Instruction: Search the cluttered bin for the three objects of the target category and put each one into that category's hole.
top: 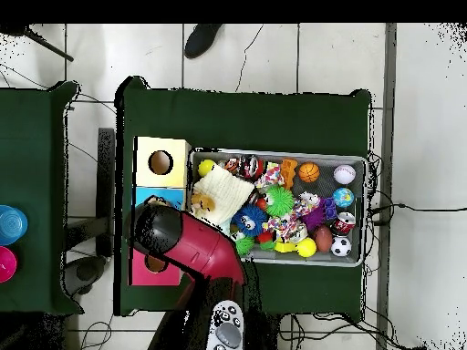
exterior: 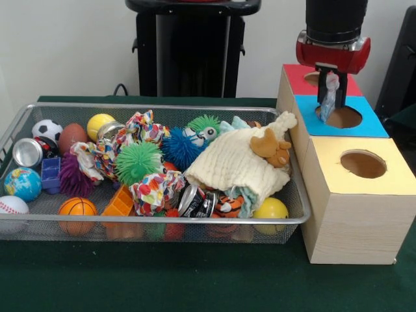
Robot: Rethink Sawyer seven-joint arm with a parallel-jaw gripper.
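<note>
Gripper [exterior: 329, 83] pinches crumpled clear plastic [exterior: 329, 97] over blue hole [exterior: 342, 117] | bin [exterior: 296, 218] beside | advice: centre, lower, then release, avoiding snag.

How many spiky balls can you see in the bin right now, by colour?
Green spiky balls: 2
Blue spiky ball: 1
Purple spiky ball: 1
Total: 4
Not counted: the clear plastic held by the gripper above the blue hole.

I see a green desk [exterior: 195, 279], a blue cup [top: 11, 223] and pink cup [top: 5, 263] on a side desk [top: 41, 137], and a shoe [top: 202, 38] on the tiled floor [top: 429, 137]
</note>
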